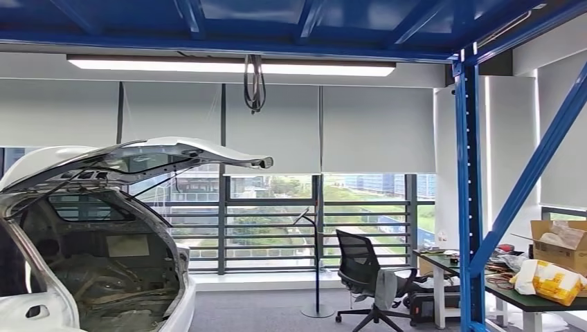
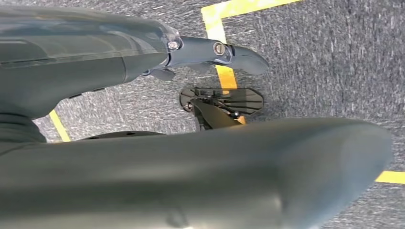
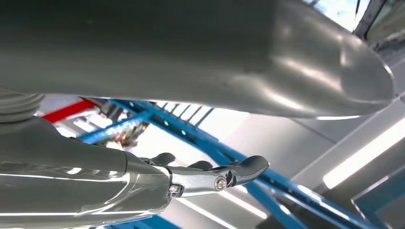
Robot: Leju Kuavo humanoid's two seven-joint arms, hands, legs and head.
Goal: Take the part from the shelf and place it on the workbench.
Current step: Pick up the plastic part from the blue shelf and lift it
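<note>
While tailgate (image 1: 166, 155) raised, car (image 1: 90, 256) leftward.

No readable text — no labels, brands, numbers or signs legible in any view.

The shelf (image 1: 468, 194) is a blue steel frame: 1 upright post with a row of small holes stands at the right, a diagonal brace leans up and away from its foot, and beams run overhead. The right wrist view shows its blue beams (image 3: 200, 138) too. Just behind the post stands a dark-topped bench (image 1: 524, 301) on white legs (cluttered; contents unclear).
</note>
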